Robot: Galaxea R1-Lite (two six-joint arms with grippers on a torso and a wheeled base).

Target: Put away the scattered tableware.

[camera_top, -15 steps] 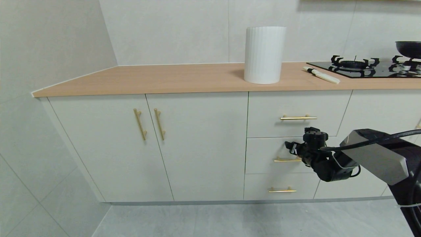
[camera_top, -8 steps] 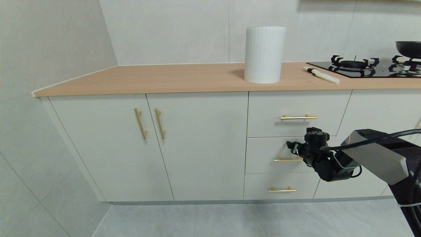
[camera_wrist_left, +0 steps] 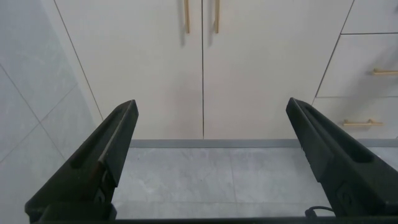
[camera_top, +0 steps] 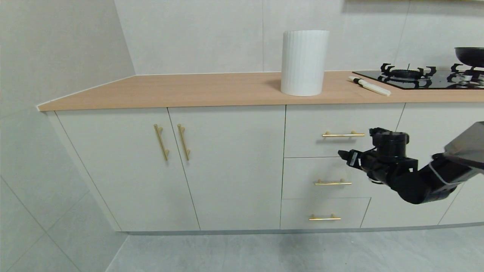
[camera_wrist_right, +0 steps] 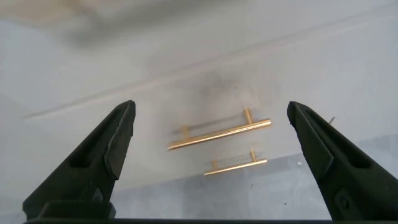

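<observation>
A pale utensil with a dark band [camera_top: 368, 86] lies on the wooden countertop [camera_top: 196, 90], between a tall white ribbed container [camera_top: 304, 62] and the black gas hob [camera_top: 419, 79]. My right gripper [camera_top: 349, 156] hangs in front of the drawer stack, level with the seam between the top and middle drawers. Its fingers are open with nothing between them, and in the right wrist view the right gripper [camera_wrist_right: 211, 109] faces two brass drawer handles [camera_wrist_right: 219, 135]. My left gripper [camera_wrist_left: 211, 109] is open and empty, low, facing the cupboard doors [camera_wrist_left: 202, 68] and the floor.
The top drawer's handle [camera_top: 343, 134], the middle one [camera_top: 332, 183] and the bottom one [camera_top: 324, 218] are all on shut drawers. A double-door cupboard [camera_top: 172, 141] stands to the left. A dark pan [camera_top: 470, 56] sits on the hob. A tiled wall borders the counter's left end.
My right arm has risen and swung right, from the middle drawer's handle up to the seam below the top drawer. The things on the counter have not moved.
</observation>
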